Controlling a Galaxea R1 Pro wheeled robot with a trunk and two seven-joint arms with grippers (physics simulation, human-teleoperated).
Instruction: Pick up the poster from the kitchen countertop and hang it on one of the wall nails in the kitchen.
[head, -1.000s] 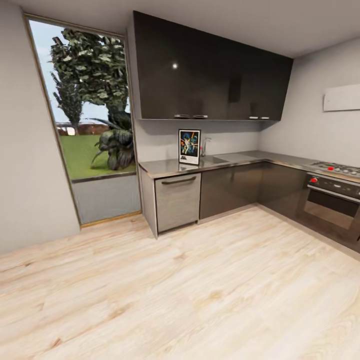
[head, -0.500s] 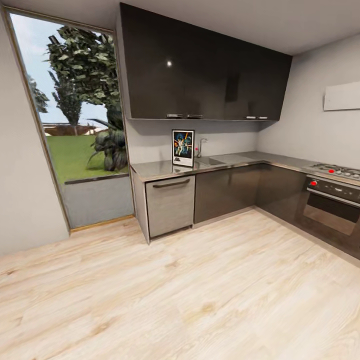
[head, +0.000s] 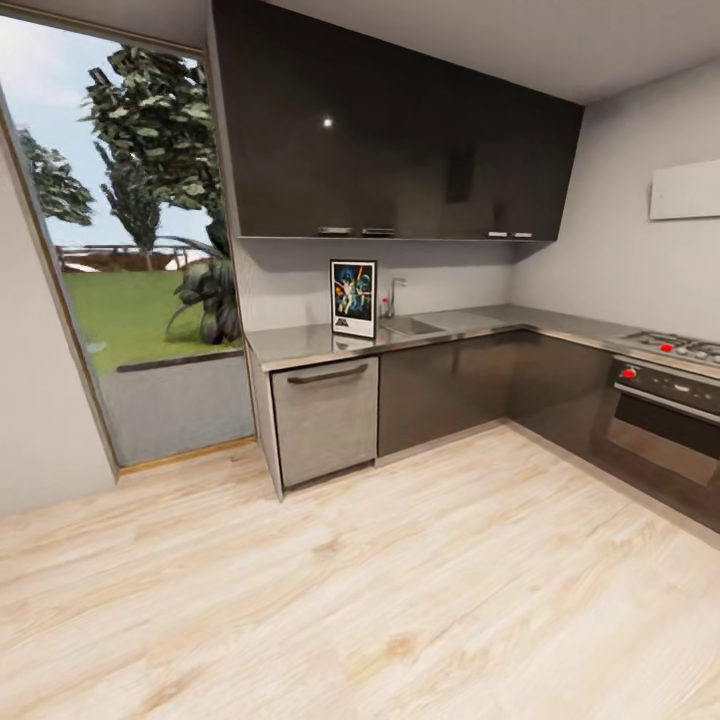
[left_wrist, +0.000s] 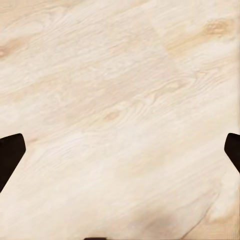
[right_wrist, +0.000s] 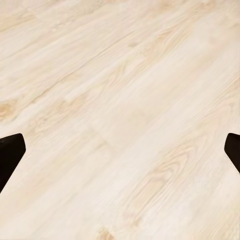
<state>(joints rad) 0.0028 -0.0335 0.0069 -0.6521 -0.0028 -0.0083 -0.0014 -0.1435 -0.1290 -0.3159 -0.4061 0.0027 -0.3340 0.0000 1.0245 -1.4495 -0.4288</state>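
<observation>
Poster (head: 353, 298): upright on kitchen countertop (head: 300, 345), just beside sink tap (head: 395, 292), out from the wall.
Left gripper (left_wrist: 120, 150): fingers wide apart, empty, over floor (head: 400, 580).
Right gripper (right_wrist: 120, 150): same.

The left pincer (left_wrist: 120, 150) shows two black fingertips (left_wrist: 10, 155), plain and wedge-shaped. The right pincer (right_wrist: 120, 150) has the same black, unmarked fingertips (right_wrist: 10, 155).

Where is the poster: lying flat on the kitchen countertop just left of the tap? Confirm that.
Not quite. The poster is not lying flat: in the head view it stands upright about midway across the depth of the kitchen countertop, out from the wall. The rest holds: it is on the countertop, just left of the tap.
</observation>
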